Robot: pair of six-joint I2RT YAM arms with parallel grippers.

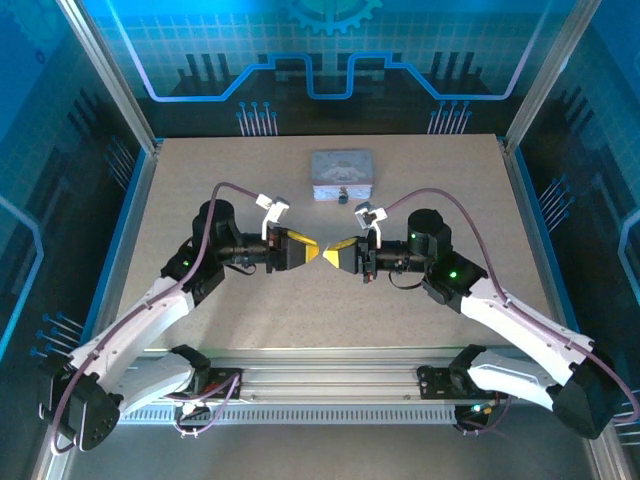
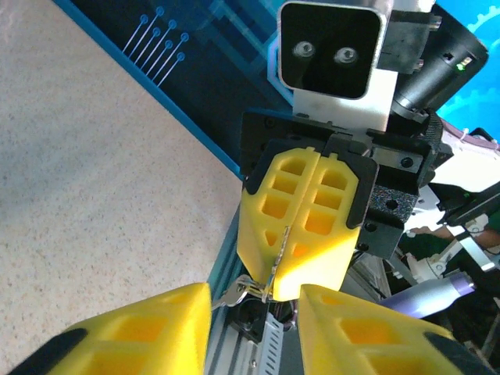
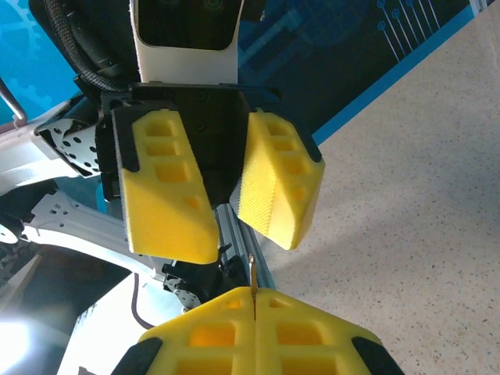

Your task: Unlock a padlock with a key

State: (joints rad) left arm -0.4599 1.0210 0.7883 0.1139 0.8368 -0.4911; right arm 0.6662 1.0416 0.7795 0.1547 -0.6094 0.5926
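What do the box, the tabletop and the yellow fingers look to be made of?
Box: likely metal, dull silver-grey sheen. Tabletop: matte speckled beige, perhaps laminate or composite. Fingers: yellow plastic, matte, with moulded hollow pockets; one inner face finely ribbed.

Left gripper fingers spread; right gripper fingers pinching key, tips facing.

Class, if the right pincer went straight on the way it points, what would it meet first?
The left pincer, facing it tip to tip, jaws open. The key in the right pincer would probably enter that gap first; depth is unclear.
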